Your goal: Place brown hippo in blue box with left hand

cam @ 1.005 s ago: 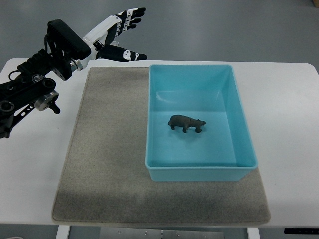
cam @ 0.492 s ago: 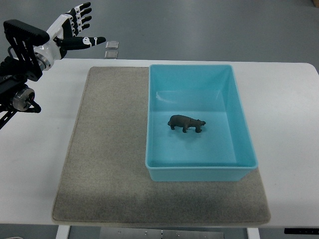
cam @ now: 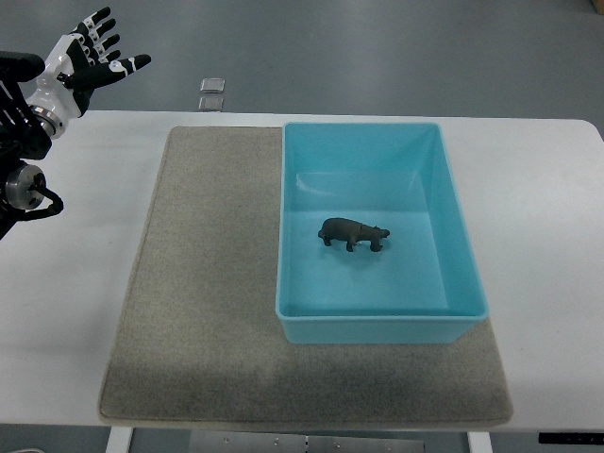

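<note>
The brown hippo [cam: 353,233] stands on its legs inside the blue box [cam: 453,203], near the middle of the box floor. The box rests on the right half of a grey mat [cam: 203,283]. My left hand [cam: 94,52] is at the far upper left, beyond the table's back corner and well away from the box. Its fingers are spread and hold nothing. No right arm shows in the picture.
The white table [cam: 547,217] reaches past the mat on both sides. Two small square plates [cam: 212,92] lie on the floor behind the table's back edge.
My left arm has drawn back to the left and away from the box, its hand staying spread and empty. The hippo and the box have not moved.
</note>
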